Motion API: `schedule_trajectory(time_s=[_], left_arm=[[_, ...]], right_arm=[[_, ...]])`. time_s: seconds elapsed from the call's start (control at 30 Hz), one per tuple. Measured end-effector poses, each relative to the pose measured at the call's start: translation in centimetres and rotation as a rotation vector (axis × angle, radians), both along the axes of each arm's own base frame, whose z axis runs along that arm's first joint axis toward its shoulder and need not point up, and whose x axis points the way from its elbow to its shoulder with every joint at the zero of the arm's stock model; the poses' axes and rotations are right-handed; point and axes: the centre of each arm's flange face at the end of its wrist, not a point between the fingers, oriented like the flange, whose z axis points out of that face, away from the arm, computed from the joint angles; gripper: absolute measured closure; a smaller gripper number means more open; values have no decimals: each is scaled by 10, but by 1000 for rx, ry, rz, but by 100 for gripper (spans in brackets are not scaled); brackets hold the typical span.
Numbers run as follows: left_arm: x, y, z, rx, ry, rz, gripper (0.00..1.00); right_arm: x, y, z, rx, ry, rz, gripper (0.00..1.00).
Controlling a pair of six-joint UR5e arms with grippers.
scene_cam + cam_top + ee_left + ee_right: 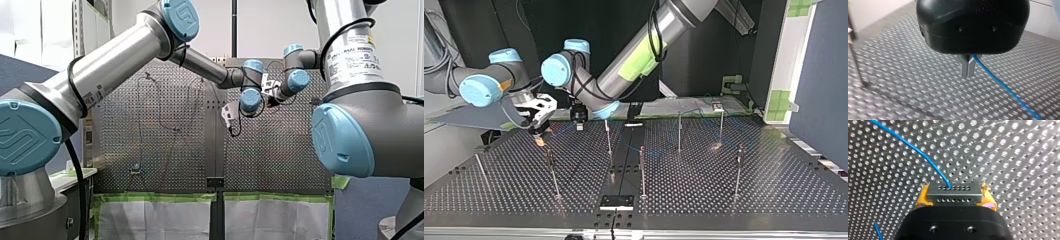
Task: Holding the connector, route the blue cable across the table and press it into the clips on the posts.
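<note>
Now, one connector (953,193) between my right fingers (922,199), one blue cable (910,146) attached

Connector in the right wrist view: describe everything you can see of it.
The connector is a small grey rectangular block, metallic-looking, with two rows of tiny holes across the face that shows. It sits level, clamped at its two short ends between the yellow pads of my right tool, apparently clear of the perforated table. The blue cable leaves a hole in the upper row, near the middle, and curves away over the table. Nothing else touches it.
</note>
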Motion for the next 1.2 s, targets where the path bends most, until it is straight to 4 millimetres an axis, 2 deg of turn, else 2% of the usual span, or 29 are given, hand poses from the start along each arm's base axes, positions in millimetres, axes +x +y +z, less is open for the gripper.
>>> schedule_trajectory(time_s=[0.13, 0.43, 0.63, 0.9, 1.2], left_arm=[[-4, 5, 25, -18, -19, 22, 100], [-10, 13, 55, -32, -37, 58, 100], [-12, 17, 69, -45, -49, 67, 100], [-6, 22, 76, -53, -58, 69, 100], [5, 18, 97, -89, -111, 54, 100]], right_arm=[[-2, 2, 16, -11, -7, 2, 100], [-4, 9, 51, -38, -18, 12, 100], [-3, 13, 68, -52, -23, 18, 100], [-3, 15, 90, -75, -32, 24, 100], [1, 13, 111, -96, -42, 38, 100]])
